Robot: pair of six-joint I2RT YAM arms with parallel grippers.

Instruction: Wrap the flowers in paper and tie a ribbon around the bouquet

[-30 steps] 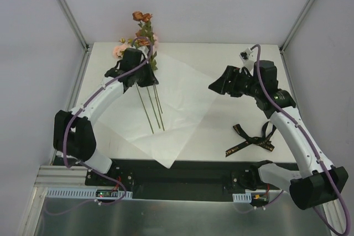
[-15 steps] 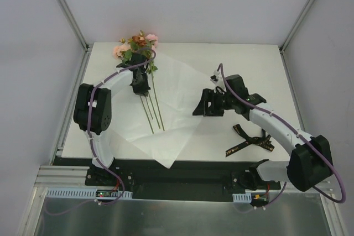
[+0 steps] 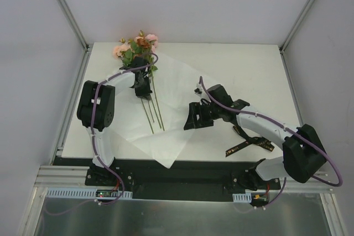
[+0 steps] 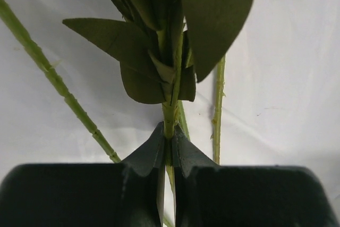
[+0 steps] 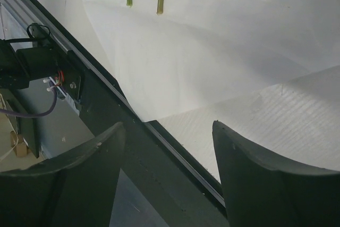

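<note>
Right fingers have swung in from the far right to the paper's edge, and the bunch is lower than it was; wrapping has not begun.

From above, the pink, peach and rust-brown artificial flowers lie with their thin stems on the large thin white paper sheet, blooms past its far-left edge. Left fingers sit on the stems. The long black satin ribbon lies loose on the white surface, near the right arm and apart from the paper; its gold lettering is too small to read. In the left wrist view, the left fingers are pinched on one green stem below the leaves, two stems free beside it. In the right wrist view, the right fingers stand wide and hold nothing over the paper's near corner. Folding, coning and tying all seem left.
</note>
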